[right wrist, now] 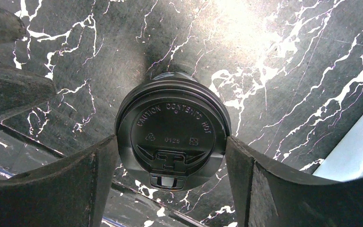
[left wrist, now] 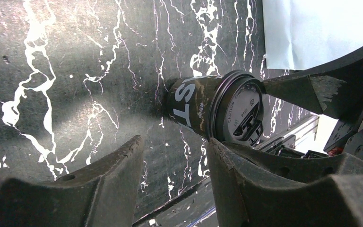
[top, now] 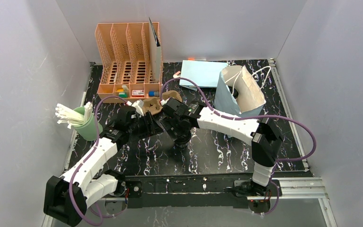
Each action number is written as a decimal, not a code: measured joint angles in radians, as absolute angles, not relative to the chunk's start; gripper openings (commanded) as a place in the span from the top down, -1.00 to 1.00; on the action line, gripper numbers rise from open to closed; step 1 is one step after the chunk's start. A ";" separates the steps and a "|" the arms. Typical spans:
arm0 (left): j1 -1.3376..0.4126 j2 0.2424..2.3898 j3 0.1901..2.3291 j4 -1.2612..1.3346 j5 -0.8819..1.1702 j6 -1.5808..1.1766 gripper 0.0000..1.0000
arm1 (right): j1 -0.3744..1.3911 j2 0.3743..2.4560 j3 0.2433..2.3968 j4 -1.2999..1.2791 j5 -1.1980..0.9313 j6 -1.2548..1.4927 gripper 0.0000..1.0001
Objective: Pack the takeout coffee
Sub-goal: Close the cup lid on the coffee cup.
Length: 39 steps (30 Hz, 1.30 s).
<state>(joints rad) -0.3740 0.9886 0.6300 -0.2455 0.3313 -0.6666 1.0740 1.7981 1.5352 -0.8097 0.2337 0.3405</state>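
Observation:
One takeout coffee cup [right wrist: 170, 127], dark with a round black lid, stands upright on the black marbled table [right wrist: 288, 56]. My right gripper [right wrist: 171, 142] comes down over it, and its two fingertips press the lid's rim from left and right. From above, the cup [top: 183, 140] sits just below where the two grippers meet. My left gripper [left wrist: 175, 142] is open beside the same cup [left wrist: 203, 111], with only table showing between its fingers. Its right fingertip [left wrist: 215, 144] is close under the lid. The right gripper [top: 177, 128] and the left gripper [top: 153, 125] are nearly touching.
A brown pulp carrier [top: 158, 105] lies just behind the grippers. A light-blue paper bag [top: 240, 90] stands open at the back right, with a flat blue bag [top: 202, 73] behind it. An orange organiser [top: 128, 59] stands at the back left, and a green cup of white sticks [top: 86, 124] on the left.

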 measured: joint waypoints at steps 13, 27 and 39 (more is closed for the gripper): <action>-0.374 1.010 0.540 -0.090 0.444 -0.736 0.16 | 1.074 1.799 1.525 -0.794 0.230 0.339 -0.63; -0.374 1.108 0.485 0.094 0.533 -0.809 0.18 | 1.071 1.774 1.472 -0.723 0.202 0.339 -0.59; -0.371 1.163 0.480 0.172 0.559 -0.831 0.27 | 1.069 1.774 1.470 -0.716 0.198 0.337 -0.57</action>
<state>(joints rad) -0.3714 1.1625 0.4801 0.1722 0.5591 -0.8310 1.0695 1.7737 1.4700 -0.7158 0.1982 0.3367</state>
